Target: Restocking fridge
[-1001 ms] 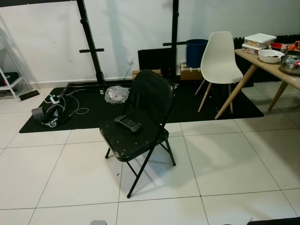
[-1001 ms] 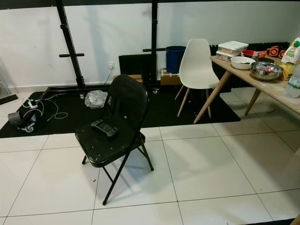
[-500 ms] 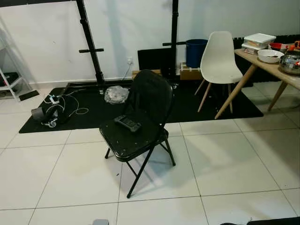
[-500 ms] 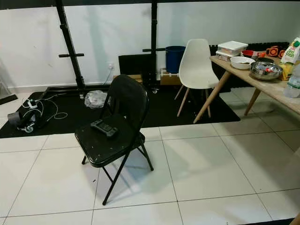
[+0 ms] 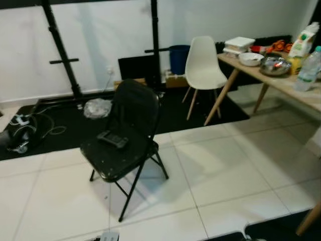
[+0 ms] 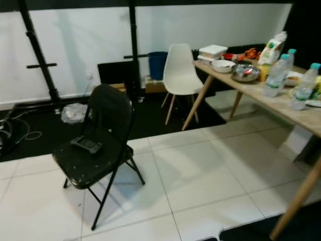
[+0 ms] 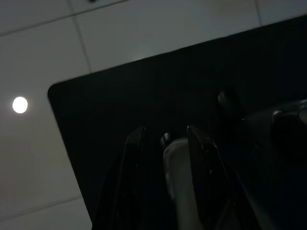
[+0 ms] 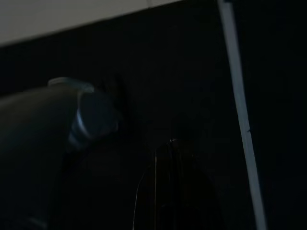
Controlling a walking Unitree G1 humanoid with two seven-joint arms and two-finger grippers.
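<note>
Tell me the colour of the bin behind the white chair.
Dark blue bin, clearest in the left eye view.

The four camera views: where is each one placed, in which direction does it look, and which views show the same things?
Left eye view: on the head, looking forward and down at the black folding chair and wooden table.
Right eye view: beside it, sharing the chair, white chair and table.
Left wrist view: on the hanging left arm, looking along the left gripper at a dark mat and tiles.
Right wrist view: very dark; right gripper faint over dark floor.
</note>
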